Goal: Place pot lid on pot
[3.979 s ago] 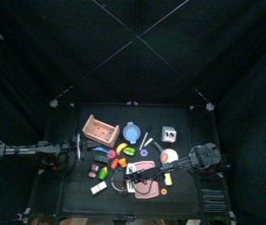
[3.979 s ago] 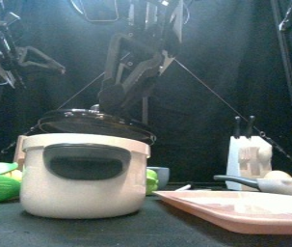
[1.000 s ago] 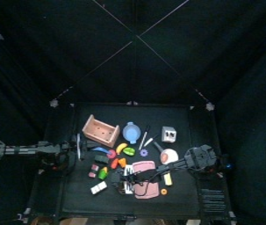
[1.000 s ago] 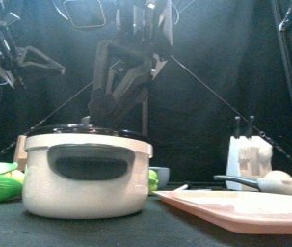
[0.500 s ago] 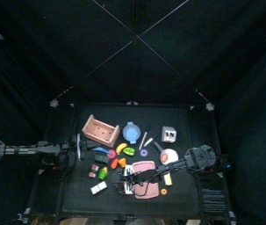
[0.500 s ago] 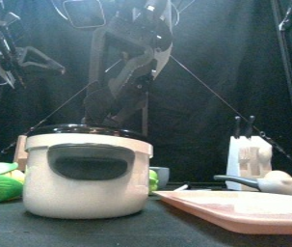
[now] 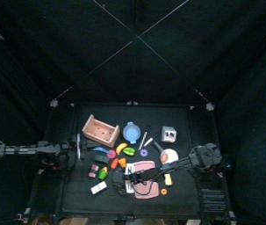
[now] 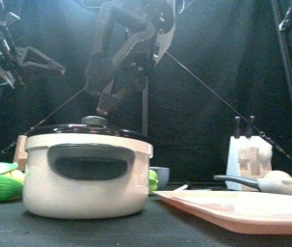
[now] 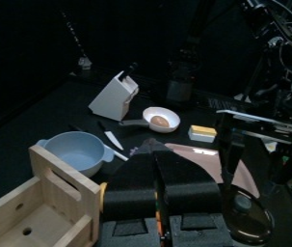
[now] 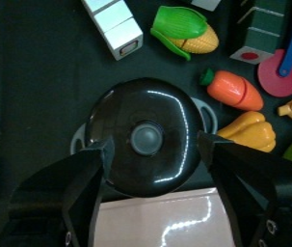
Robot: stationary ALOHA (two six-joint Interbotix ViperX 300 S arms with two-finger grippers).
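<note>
The dark pot lid (image 10: 145,137) sits level on the cream pot (image 8: 88,174), knob up, at the table's near edge, left of the pink tray (image 8: 238,207). The right gripper (image 10: 159,154) hangs above it, spread wide and holding nothing. It should probably rise straight up, so neither jaw catches the rim. The left gripper (image 9: 160,183), pressed together, rests at the left. The cluttered black table (image 7: 159,114) stands among black curtains (image 8: 238,58).

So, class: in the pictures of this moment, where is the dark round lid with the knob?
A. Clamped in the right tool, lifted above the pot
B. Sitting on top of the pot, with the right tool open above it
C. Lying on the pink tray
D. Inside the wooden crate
B: the lid sits on the pot, and the right tool stands open and apart above it.
</note>
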